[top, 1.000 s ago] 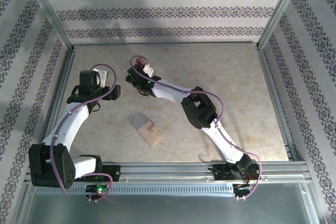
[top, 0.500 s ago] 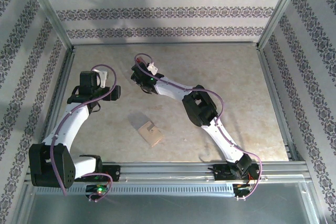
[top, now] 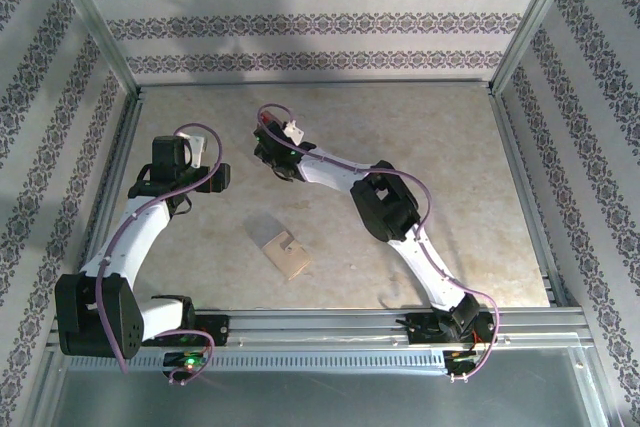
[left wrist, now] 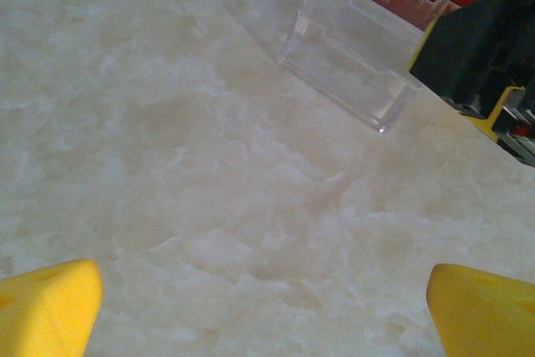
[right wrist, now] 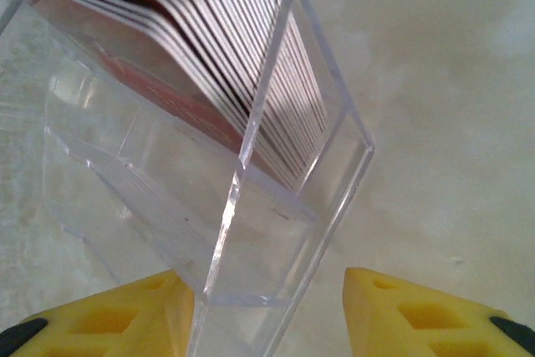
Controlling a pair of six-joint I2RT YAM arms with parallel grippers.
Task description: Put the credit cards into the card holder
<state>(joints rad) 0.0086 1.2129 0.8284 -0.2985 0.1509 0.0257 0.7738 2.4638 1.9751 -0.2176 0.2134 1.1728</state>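
Right gripper [right wrist: 267, 311] spread astride clear acrylic stand [right wrist: 334, 181] of red credit cards [right wrist: 226, 31], left gripper [left wrist: 267, 307] splayed wide near stand, tan card holder [top: 285, 252] well apart from stand

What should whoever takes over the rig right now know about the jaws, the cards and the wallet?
Left gripper: jaws wide open, empty, over the table beside the clear stand.
Right gripper: jaws open, straddling a corner of that stand, gripping nothing.
Credit cards: stacked in the stand.
Card holder: flat on the table, nearer the bases, apart from both grippers.
Done: no card visibly in the holder.
Left: pick cards, slot them in.
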